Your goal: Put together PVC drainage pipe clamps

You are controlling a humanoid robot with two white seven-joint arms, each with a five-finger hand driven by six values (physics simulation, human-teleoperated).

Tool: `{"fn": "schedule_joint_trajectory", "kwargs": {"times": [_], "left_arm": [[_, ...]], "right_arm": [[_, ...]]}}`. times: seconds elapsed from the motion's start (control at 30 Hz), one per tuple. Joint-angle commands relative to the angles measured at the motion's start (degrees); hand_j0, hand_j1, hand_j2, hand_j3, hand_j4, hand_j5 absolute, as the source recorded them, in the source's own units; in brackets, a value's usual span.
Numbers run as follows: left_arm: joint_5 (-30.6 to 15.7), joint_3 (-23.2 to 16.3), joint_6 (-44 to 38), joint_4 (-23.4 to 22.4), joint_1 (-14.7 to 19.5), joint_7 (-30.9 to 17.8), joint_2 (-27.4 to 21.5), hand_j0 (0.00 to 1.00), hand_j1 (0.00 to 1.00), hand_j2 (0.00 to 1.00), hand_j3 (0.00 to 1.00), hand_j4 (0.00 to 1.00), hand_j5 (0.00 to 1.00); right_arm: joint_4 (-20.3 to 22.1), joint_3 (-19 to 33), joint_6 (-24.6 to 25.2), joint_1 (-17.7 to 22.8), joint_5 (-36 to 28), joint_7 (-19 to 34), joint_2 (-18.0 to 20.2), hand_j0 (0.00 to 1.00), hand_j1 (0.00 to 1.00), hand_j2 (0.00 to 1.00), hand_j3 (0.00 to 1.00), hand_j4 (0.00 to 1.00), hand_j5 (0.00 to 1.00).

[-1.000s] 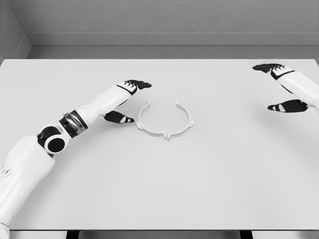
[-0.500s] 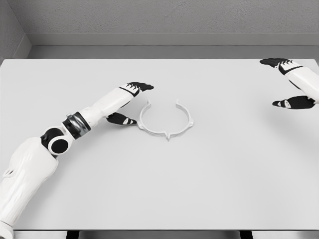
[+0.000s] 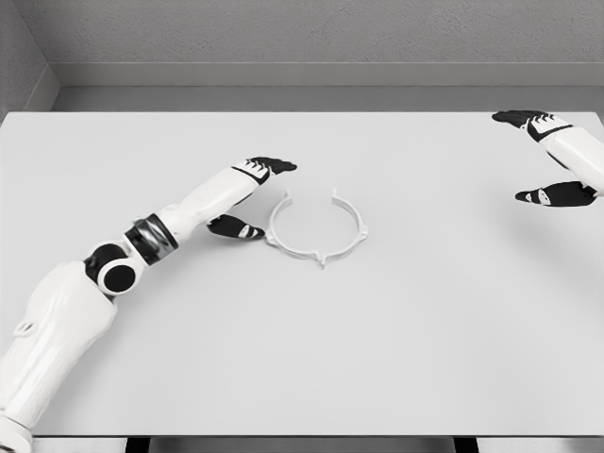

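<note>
So the left arm reaches in across the white worktop (image 3: 302, 359), and the left hand (image 3: 247, 193) sits just left of the clamp (image 3: 315, 226). Its fingers (image 3: 276, 165) are spread wide, thumb low near the ring's left edge, holding nothing. The clamp is a thin white open ring lying flat near the middle. Way over at the right edge, the right hand (image 3: 555, 156) hovers with fingers apart too, empty.

A plain white table (image 3: 377, 359) fills the view. A single white open ring clamp (image 3: 316, 229) lies flat on it, a little right of centre.
</note>
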State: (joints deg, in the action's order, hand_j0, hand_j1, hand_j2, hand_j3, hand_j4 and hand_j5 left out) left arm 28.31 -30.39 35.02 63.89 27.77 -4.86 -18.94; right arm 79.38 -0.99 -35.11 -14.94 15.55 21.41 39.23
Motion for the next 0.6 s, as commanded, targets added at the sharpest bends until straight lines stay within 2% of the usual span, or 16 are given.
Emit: {"fn": "schedule_joint_trajectory", "kwargs": {"times": [0.0,0.57], "left_arm": [[-0.36,0.06,-0.02,0.01,0.00,0.02,0.65,1.00,1.00,1.00,1.00,1.00,1.00],[-0.36,0.15,-0.02,0.01,-0.35,0.02,0.22,1.00,1.00,1.00,1.00,1.00,1.00]], "right_arm": [[0.07,-0.06,0.11,0.00,-0.43,-0.05,0.06,1.00,1.00,1.00,1.00,1.00,1.00],[0.07,-0.06,0.11,0.09,-0.43,-0.05,0.06,1.00,1.00,1.00,1.00,1.00,1.00]]}}
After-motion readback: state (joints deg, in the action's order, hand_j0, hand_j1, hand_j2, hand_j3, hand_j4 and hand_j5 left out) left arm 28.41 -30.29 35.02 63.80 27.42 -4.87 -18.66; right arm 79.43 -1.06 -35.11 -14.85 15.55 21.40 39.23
